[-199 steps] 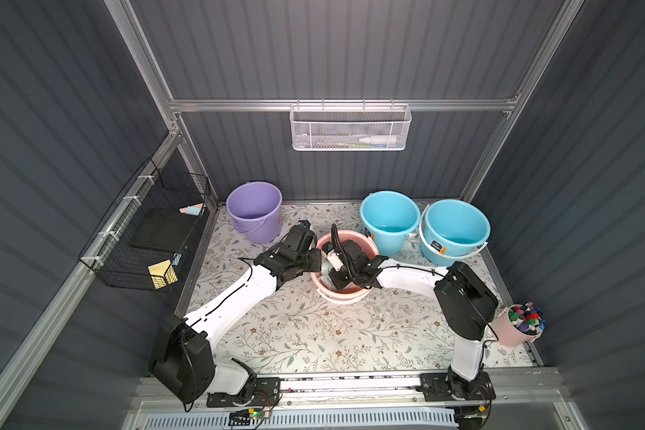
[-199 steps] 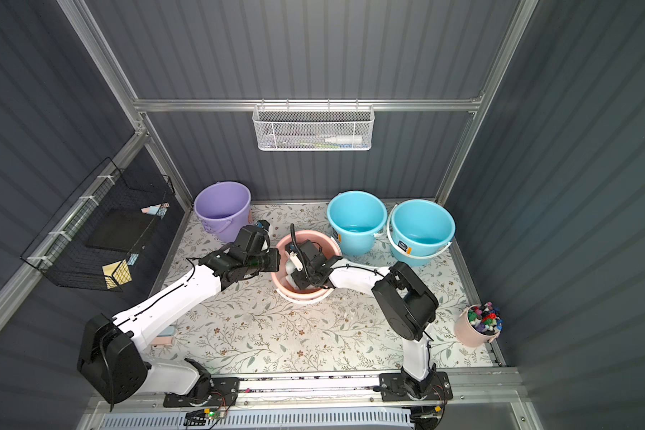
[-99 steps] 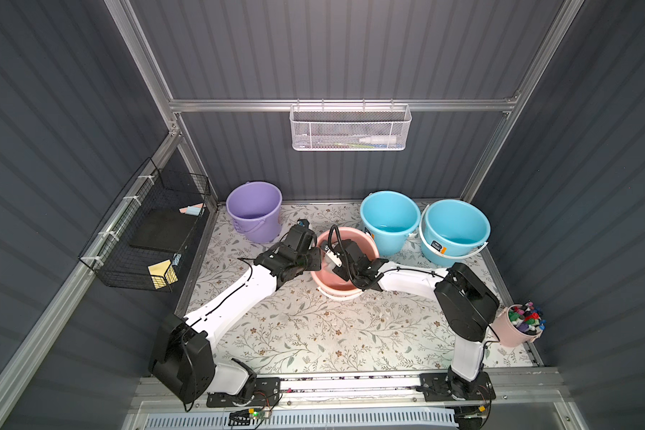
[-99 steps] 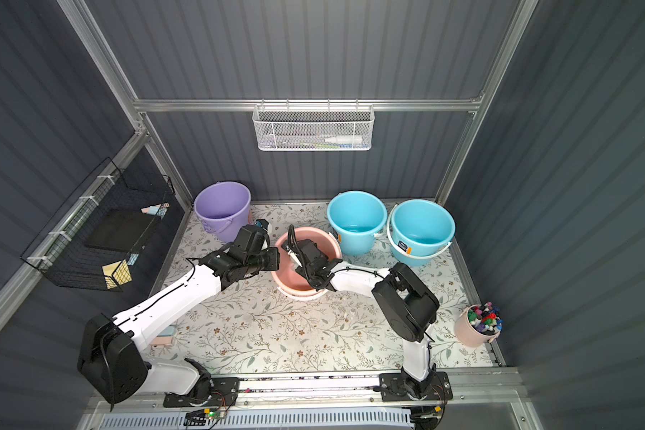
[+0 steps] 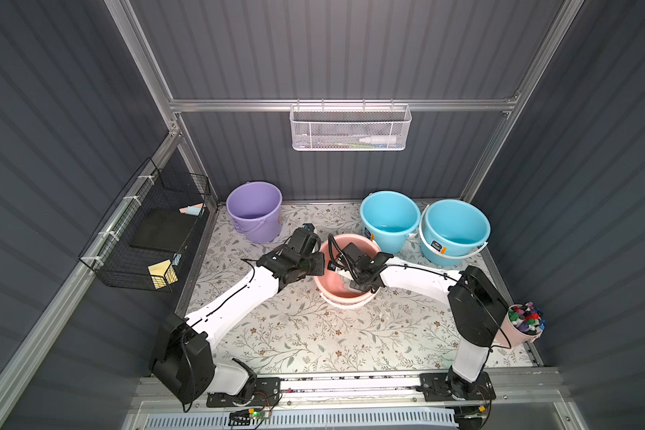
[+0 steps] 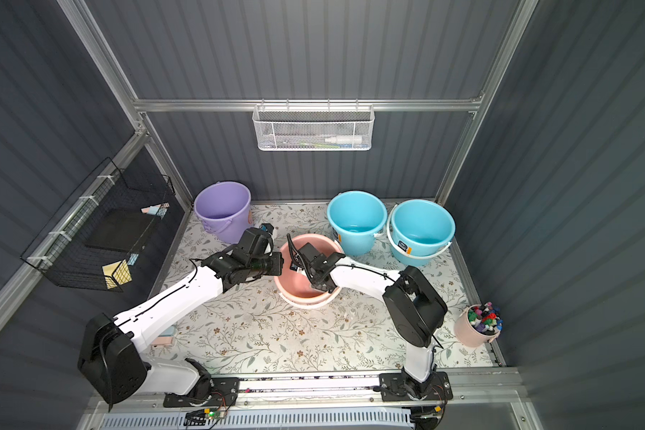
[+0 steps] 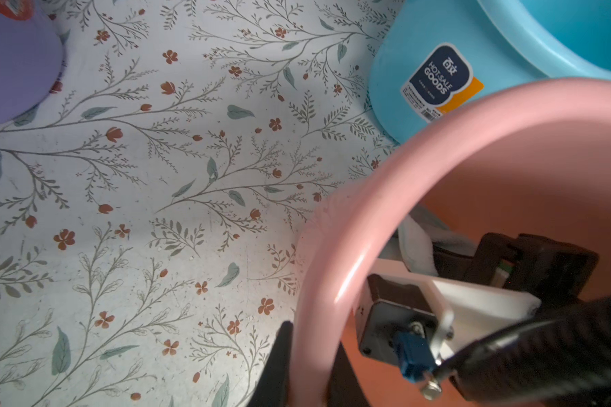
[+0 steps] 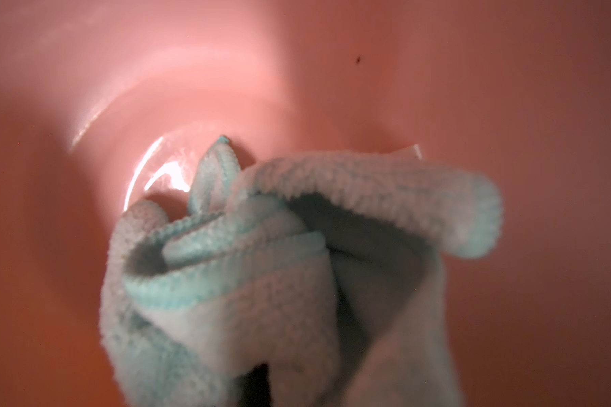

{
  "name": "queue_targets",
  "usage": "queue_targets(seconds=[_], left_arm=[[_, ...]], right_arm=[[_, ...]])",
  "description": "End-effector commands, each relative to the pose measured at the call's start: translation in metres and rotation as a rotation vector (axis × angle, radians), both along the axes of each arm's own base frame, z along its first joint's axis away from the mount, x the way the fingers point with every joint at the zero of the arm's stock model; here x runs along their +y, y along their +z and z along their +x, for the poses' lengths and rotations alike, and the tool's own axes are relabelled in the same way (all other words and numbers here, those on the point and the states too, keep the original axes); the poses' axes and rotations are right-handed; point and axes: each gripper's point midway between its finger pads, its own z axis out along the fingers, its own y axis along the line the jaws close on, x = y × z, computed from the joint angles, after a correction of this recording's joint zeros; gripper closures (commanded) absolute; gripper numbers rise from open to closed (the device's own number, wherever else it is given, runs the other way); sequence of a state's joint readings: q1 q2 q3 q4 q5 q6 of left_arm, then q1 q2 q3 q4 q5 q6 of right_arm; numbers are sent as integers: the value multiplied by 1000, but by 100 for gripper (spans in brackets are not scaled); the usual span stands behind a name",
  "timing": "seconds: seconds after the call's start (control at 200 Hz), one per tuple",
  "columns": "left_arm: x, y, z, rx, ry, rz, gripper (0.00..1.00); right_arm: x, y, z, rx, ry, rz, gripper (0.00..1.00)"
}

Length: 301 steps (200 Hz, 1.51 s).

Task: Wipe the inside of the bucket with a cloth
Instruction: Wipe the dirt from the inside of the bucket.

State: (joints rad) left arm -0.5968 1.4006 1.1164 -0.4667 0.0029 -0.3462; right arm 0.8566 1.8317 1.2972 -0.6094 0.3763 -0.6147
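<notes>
The pink bucket stands mid-table in both top views. My left gripper is shut on the left side of the bucket's rim, one finger outside and one inside. My right gripper reaches down inside the bucket, shut on the cloth, a rumpled pale aqua towel. The bunched cloth lies against the bucket's floor and lower wall and covers most of the right fingers in the right wrist view.
A purple bucket stands at the back left and two blue buckets at the back right, the nearer one close behind the pink bucket. A pink cup of markers sits at the right edge. A wire rack hangs on the left wall.
My right gripper has swept to the right inside the bucket with the cloth, turning as it went. The left gripper has stayed clamped on the rim.
</notes>
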Motion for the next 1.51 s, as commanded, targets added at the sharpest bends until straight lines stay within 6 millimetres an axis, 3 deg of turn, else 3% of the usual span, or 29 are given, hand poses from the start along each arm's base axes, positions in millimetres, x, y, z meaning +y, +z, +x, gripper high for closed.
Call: queue_targets(seconds=[0.0, 0.16, 0.325, 0.545, 0.77, 0.95, 1.126, 1.331, 1.501], left_arm=[[11, 4, -1, -6, 22, 30, 100], [9, 2, 0, -2, 15, 26, 100], [6, 4, 1, -7, 6, 19, 100], [3, 3, 1, -1, -7, 10, 100], [1, 3, 1, 2, -12, 7, 100], [1, 7, 0, -2, -12, -2, 100], [2, 9, 0, -3, -13, -4, 100], [2, 13, 0, -10, -12, -8, 100], [3, 13, -2, -8, -15, 2, 100]], right_arm=[[-38, -24, -60, 314, -28, -154, 100], [-16, -18, -94, 545, -103, 50, 100], [31, -4, -111, 755, -141, 376, 100], [85, 9, -95, 788, -150, 698, 100], [114, 24, -49, 585, -178, 900, 100], [118, 39, -15, 345, -188, 989, 100], [110, 51, 20, 50, -200, 938, 100], [98, 56, 46, -208, -141, 757, 100], [72, 55, 60, -343, -119, 533, 100]])
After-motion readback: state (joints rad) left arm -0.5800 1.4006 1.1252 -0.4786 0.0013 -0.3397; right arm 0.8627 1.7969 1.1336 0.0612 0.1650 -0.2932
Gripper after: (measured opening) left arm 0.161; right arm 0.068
